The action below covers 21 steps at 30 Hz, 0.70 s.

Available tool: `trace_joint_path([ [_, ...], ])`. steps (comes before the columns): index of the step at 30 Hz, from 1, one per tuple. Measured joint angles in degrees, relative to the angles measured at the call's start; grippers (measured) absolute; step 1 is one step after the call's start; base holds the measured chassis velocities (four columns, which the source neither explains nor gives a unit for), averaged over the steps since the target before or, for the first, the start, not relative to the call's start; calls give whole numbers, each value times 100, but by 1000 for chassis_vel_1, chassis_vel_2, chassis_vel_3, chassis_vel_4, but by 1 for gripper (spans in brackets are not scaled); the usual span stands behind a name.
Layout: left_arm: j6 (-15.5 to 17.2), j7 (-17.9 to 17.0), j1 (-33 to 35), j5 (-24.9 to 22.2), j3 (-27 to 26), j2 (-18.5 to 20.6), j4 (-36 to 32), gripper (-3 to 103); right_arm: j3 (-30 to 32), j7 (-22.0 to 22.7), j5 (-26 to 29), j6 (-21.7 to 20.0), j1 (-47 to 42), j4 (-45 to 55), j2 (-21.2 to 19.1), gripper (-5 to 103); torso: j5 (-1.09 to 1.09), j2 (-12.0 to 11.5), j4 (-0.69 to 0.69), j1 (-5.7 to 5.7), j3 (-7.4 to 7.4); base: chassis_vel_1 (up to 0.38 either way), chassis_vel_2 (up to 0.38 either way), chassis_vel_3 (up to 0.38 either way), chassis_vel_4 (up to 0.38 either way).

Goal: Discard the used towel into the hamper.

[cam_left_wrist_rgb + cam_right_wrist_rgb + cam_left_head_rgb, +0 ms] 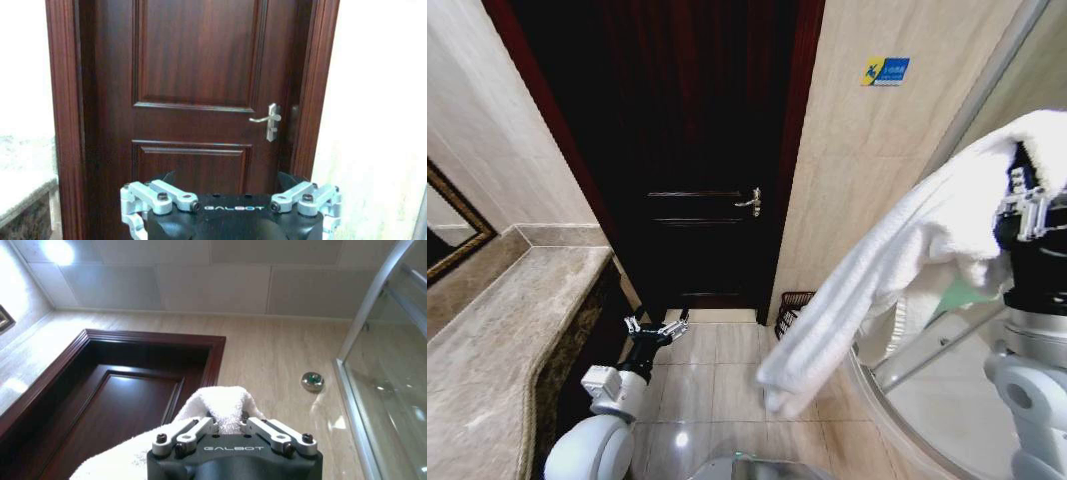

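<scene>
Holding the towel (pixel 907 250) pinched high in the right gripper (pixel 230 427); hamper (pixel 793 310) untouched below, left gripper (pixel 656 328) idle, fingers spread.

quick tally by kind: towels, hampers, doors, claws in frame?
Towel: 1, white, held up in the right claw
Hamper: 1, on the floor by the door
Door: 1, shut
Claws: 2; left claw low, open, holding nothing
Total: 5

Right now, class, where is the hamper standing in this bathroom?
In the head view the hamper stands on the floor tiles at the foot of the beige wall, just right of the dark door, partly hidden behind the white towel held up by the right gripper.
</scene>
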Motion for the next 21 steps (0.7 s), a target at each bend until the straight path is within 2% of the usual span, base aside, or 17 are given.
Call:
trace_joint_path([
  [13, 0, 0, 0, 0, 0, 0, 0, 100, -148, -29, 233, 6, 643, -674, -482, 10, 2, 0, 1, 1, 0, 0, 0, 0, 0],
  [21, 0, 0, 0, 0, 0, 0, 0, 100, -227, -25, 304, -13, 939, -894, -616, 10, 2, 0, 0, 1, 0, 0, 0, 0, 0],
])
